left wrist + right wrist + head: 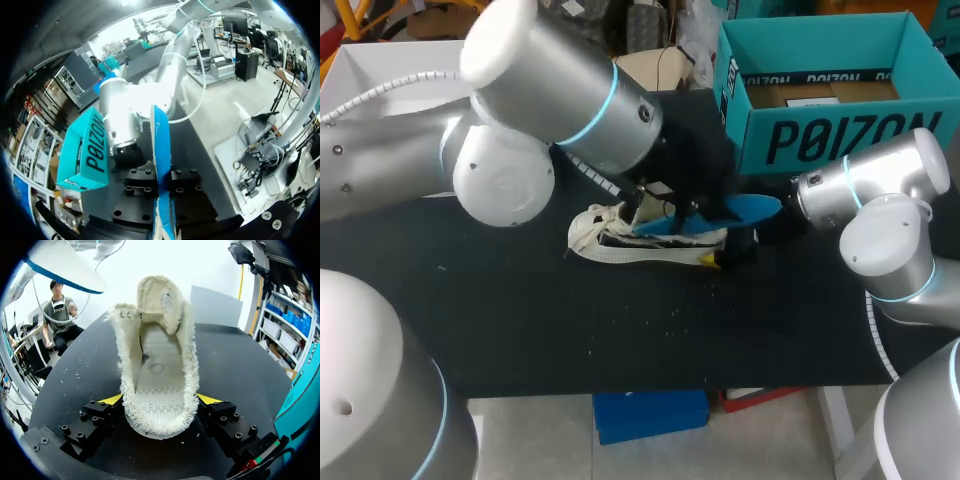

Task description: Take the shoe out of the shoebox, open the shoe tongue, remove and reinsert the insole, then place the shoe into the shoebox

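Lying at frame centre on the table in the head view, the shoe has its long axis left to right, toe toward frame left, heel toward the right. The insole juts right just above it; the box stands at upper right.

Left wrist view: left gripper clamped on the insole, edge-on, its length running straight ahead.

Right wrist view: right gripper clamped on the shoe's heel, toe pointing away, tongue raised.
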You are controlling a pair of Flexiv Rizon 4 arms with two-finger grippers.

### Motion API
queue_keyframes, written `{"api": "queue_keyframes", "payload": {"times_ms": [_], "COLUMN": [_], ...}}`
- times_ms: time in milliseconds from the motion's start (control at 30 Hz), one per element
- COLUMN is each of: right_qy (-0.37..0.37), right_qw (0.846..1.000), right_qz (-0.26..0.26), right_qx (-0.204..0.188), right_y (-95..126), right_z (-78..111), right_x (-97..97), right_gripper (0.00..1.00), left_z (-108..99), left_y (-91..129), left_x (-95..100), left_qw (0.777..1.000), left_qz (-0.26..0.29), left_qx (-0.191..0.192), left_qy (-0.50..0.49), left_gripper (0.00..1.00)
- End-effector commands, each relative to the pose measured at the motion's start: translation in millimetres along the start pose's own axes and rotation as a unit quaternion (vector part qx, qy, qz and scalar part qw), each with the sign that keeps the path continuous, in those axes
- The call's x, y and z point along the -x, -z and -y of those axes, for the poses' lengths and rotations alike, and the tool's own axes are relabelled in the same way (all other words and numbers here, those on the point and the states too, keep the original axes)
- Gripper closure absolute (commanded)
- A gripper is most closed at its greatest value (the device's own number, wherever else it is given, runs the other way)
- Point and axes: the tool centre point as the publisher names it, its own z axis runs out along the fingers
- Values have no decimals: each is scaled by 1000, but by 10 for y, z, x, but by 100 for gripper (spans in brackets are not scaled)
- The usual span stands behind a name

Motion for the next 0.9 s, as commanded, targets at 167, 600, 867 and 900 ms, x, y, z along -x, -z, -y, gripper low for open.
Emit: {"api": "queue_keyframes", "payload": {"times_ms": [167, 600, 867, 900], "right_qy": [-1, -1, -1, -1], "right_qw": [1000, 1000, 1000, 1000], "right_qz": [0, 0, 0, 0], "right_qx": [-1, -1, -1, -1], "right_y": [-16, -16, -16, -16], "right_z": [7, 7, 7, 7], "right_x": [8, 8, 8, 8], "right_gripper": [100, 100, 100, 100], "left_z": [-129, -222, -176, -179], "left_y": [147, 523, 802, 838], "left_x": [-22, -182, -156, -143], "left_qw": [999, 958, 908, 902], "left_qz": [-2, 43, 39, 39], "left_qx": [-42, -249, -374, -385], "left_qy": [-3, 134, 182, 193], "left_gripper": [100, 100, 100, 100]}}
